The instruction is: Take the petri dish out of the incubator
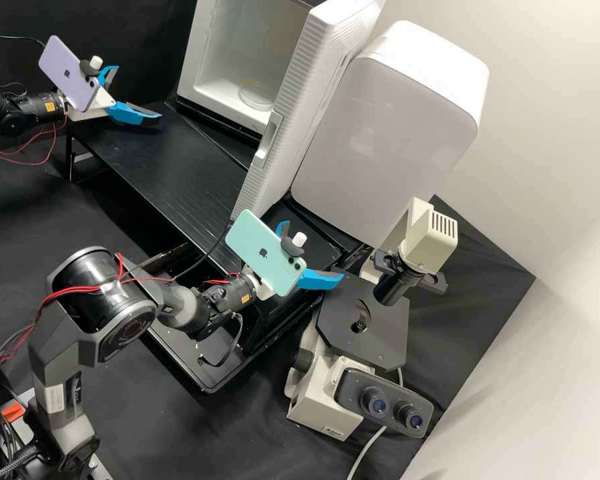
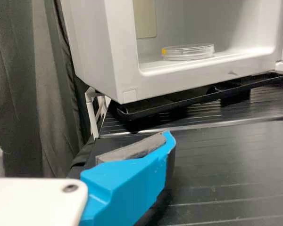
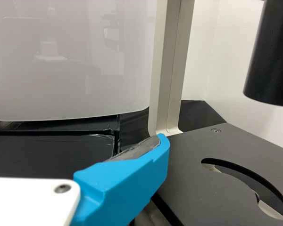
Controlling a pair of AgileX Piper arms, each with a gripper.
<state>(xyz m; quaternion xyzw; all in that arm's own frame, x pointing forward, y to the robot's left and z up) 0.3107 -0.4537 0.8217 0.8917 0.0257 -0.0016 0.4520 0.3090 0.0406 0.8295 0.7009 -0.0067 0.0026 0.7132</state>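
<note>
The white incubator (image 1: 207,63) stands at the back with its door (image 1: 300,113) swung wide open. A clear petri dish (image 1: 255,93) lies flat on the chamber floor, and the petri dish (image 2: 187,51) carries a small yellow mark on its rim. My left gripper (image 1: 150,115) hovers over the black bench left of the opening, well short of the dish, its blue fingers open with nothing between them. In its own view the left gripper (image 2: 166,141) points toward the incubator (image 2: 108,61). My right gripper (image 1: 333,276), also open and empty, sits low beside the open door's outer face; the right gripper (image 3: 160,141) hangs at the microscope stage's edge.
A white microscope (image 1: 353,373) stands at the front right, its black stage (image 3: 226,183) just beyond the right fingers and its lamp head (image 1: 427,233) above. A ribbed black platform (image 1: 173,173) stretches in front of the incubator. Red cables trail from both arms.
</note>
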